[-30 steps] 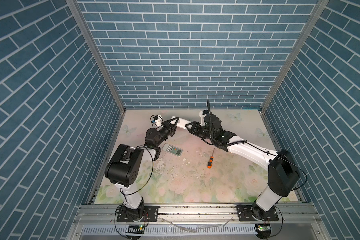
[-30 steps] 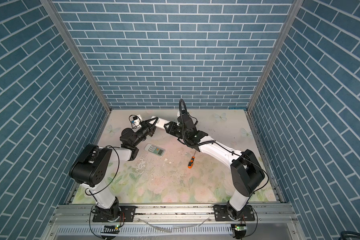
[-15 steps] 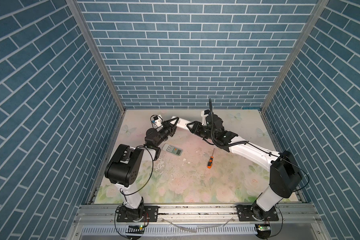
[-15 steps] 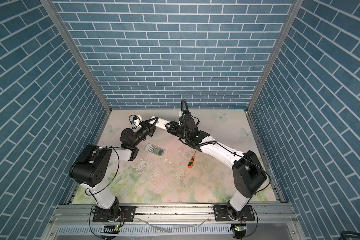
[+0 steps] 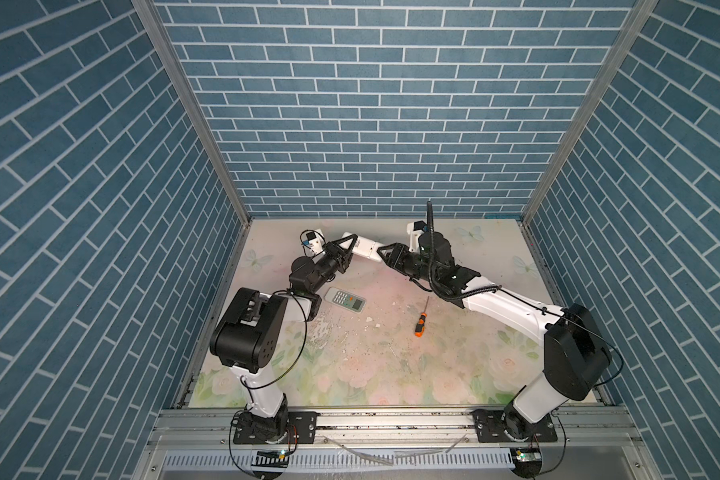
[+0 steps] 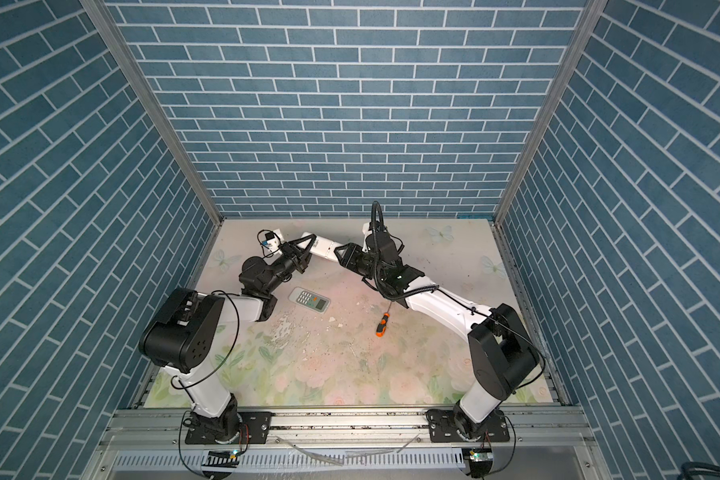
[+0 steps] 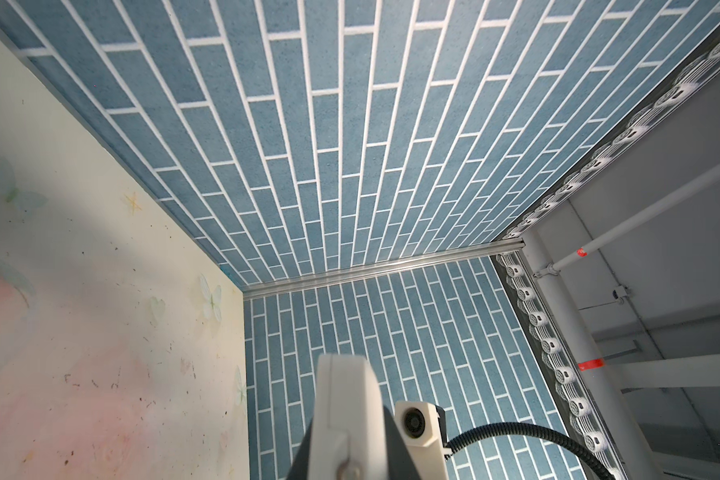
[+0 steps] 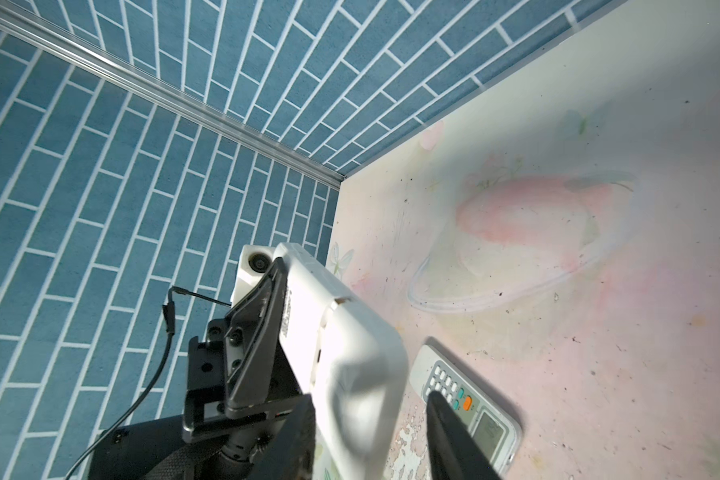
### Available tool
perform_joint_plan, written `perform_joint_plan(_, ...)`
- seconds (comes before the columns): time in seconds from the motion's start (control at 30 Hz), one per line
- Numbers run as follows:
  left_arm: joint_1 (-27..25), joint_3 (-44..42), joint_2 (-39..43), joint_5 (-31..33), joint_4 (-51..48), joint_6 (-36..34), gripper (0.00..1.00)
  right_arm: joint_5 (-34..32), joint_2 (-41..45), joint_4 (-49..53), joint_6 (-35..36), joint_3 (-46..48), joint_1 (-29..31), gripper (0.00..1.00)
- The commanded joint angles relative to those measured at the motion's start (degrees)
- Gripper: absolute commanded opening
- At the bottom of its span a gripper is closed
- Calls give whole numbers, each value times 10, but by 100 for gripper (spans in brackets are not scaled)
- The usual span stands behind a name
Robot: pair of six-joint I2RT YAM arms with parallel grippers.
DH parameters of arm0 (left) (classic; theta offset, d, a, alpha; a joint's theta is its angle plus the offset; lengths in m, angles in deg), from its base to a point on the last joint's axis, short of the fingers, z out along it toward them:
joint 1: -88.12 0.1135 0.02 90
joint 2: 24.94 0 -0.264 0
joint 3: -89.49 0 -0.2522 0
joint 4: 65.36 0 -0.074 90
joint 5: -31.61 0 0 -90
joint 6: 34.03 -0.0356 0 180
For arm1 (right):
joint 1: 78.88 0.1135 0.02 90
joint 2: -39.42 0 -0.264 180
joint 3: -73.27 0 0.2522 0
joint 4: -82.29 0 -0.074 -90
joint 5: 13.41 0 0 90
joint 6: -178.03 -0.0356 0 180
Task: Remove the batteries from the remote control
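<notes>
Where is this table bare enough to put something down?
Free on the table: the front strip between the screwdriver and arm bases, and back right corner. Crowded: back centre, where left gripper and right gripper flank the raised remote, near the lying remote.

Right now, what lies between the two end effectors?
A white remote, held aloft, bridges them in both top views: the left end effector grips one end, the right end effector straddles the other.

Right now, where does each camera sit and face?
Top views: overhead from the front, onto the floral tabletop; both arms, left gripper and right gripper at a slim white plastic remote.
Left wrist: faces a wall corner; own fingers clamp the remote.
Right wrist: faces the left gripper; own finger beside remote.
All share the remote.
</notes>
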Motion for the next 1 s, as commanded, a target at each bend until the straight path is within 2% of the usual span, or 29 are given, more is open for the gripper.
perform_joint_plan(0.0,4,5,-8,-7,26,-14,0,13,10,-28,-18,17,-4,41)
perform_joint_plan(0.5,5,8,-14,-10,27,-20,0,19,6,-37,-27,19,-5,38)
perform_joint_plan(0.97,5,0,-11,-14,26,-20,0,33,-16,-40,-30,1,-5,28)
